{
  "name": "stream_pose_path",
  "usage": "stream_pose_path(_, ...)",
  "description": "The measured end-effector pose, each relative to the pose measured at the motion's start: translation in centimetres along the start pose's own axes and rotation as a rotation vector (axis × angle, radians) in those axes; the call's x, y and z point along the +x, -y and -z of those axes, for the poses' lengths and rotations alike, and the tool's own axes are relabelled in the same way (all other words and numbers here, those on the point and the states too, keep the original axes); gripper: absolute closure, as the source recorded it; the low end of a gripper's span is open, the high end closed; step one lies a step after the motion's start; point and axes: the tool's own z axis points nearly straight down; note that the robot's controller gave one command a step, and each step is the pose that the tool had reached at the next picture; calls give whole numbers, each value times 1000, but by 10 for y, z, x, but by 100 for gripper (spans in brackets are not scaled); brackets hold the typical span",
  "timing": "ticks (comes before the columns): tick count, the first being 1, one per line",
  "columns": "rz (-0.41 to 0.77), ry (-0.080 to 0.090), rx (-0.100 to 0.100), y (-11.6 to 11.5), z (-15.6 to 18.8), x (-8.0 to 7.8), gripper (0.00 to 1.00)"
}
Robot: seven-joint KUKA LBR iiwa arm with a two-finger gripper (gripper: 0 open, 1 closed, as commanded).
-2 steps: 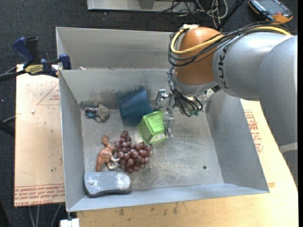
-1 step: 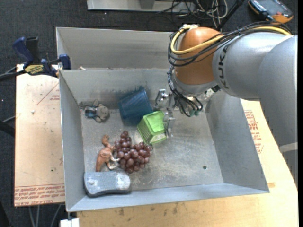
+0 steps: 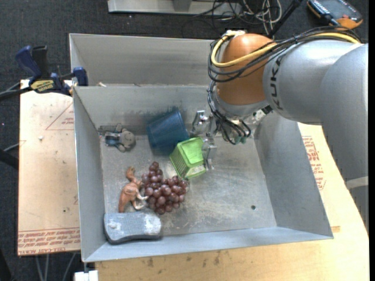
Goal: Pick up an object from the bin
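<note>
My gripper [image 3: 204, 136] hangs below the orange wrist cover, in the middle of the bin toward the back. Its two metal fingers [image 3: 207, 148] stand apart, so it is open. A translucent green cup [image 3: 187, 157] lies tilted just left of the lower finger, touching or nearly touching it. I cannot tell whether the cup's rim is between the fingers. A blue cup [image 3: 166, 130] lies on its side just behind the green one, left of the gripper. A bunch of dark red grapes [image 3: 164, 191] rests in front of the green cup.
A brown toy animal [image 3: 129, 193] lies left of the grapes. A grey oblong block [image 3: 133, 226] sits at the front left wall. A small grey metal piece [image 3: 120, 138] lies at the back left. The arm covers the bin's back right.
</note>
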Motion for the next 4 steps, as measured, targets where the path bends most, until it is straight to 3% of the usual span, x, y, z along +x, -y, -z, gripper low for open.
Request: stream_pose_path(4, 1, 0, 0, 0, 0, 0, 100)
